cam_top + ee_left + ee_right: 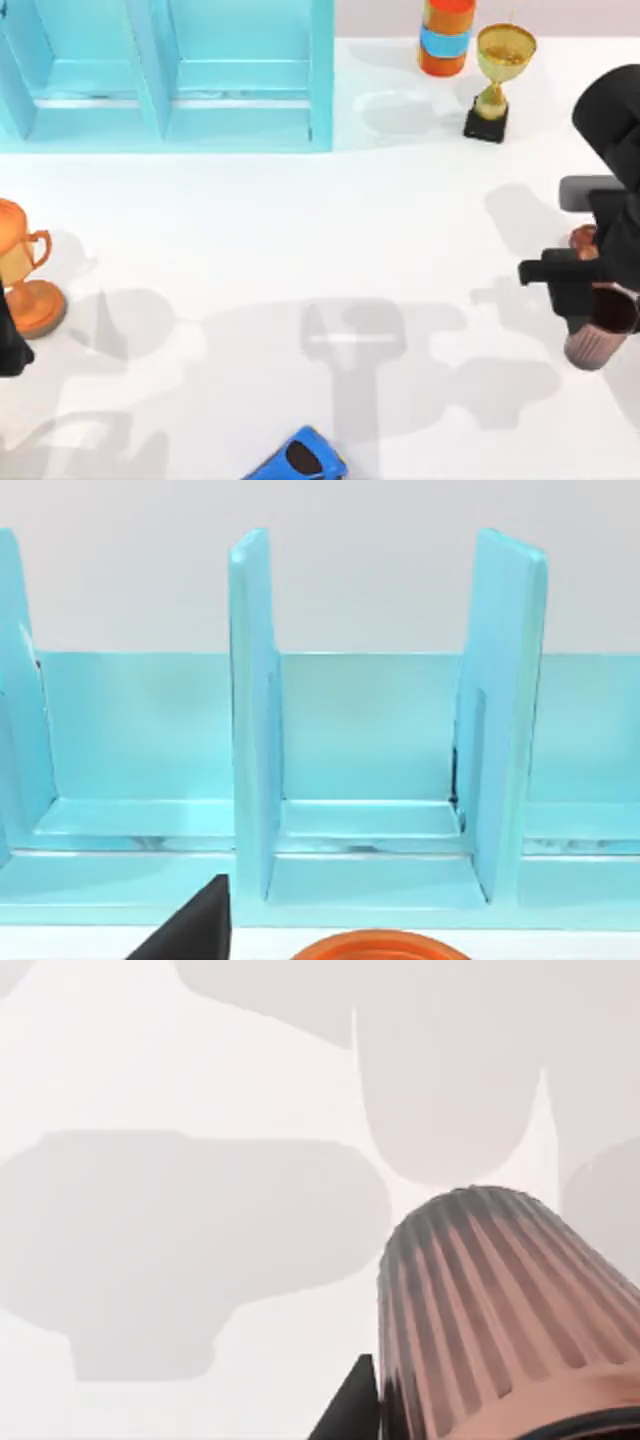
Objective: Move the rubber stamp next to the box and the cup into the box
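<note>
A ribbed pinkish-brown cup (pixel 490 1310) occupies the near side of the view, its narrower closed base toward the white table surface (pixel 200 1060). A black finger tip (pixel 350 1405) lies just beside the cup wall. Soft grey shadows cross the table.

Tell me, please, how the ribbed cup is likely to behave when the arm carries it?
The cup looks rigid, so it should keep its shape. Its ribbed wall probably gives some grip, though its taper might let it slip. In the top view the right end effector is at its rim; held there, it could tilt.
</note>
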